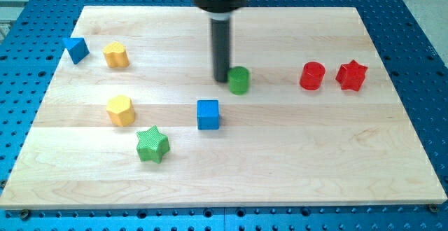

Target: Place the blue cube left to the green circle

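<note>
The blue cube (208,114) sits near the board's middle. The green circle, a short cylinder (239,80), stands above and to the right of it, with a clear gap between them. My tip (221,80) rests on the board right at the green circle's left side, touching or nearly touching it, and above the blue cube.
A green star (152,145) lies below-left of the blue cube. Two yellow blocks (120,110) (116,54) and a blue triangle (75,50) are at the view's left. A red cylinder (312,75) and red star (351,75) are at the right. The wooden board (280,161) lies on a blue perforated table.
</note>
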You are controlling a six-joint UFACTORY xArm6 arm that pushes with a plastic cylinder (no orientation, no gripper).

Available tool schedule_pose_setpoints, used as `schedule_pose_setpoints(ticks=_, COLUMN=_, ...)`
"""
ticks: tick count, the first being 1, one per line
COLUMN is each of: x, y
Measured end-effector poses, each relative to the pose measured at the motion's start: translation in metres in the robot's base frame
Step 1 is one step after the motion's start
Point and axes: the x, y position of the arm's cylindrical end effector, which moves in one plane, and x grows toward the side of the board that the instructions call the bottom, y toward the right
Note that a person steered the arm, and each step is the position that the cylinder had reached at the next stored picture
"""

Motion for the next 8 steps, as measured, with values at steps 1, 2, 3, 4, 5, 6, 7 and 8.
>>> schedule_pose_setpoints(ticks=1, x=-0.001, y=-0.021)
schedule_pose_setpoints(ticks=2, x=0.06, y=-0.033)
schedule_pose_setpoints(ticks=3, x=0.06, y=0.015)
schedule_pose_setpoints(ticks=4, x=0.053, y=0.04)
schedule_pose_setpoints(ticks=5, x=0.05, y=0.029)
schedule_pose_setpoints(ticks=6, x=0.095, y=0.024)
schedule_pose_setpoints(ticks=7, x=0.142, y=-0.024)
schedule_pose_setpoints(ticks=8, x=0.118, y=-0.061)
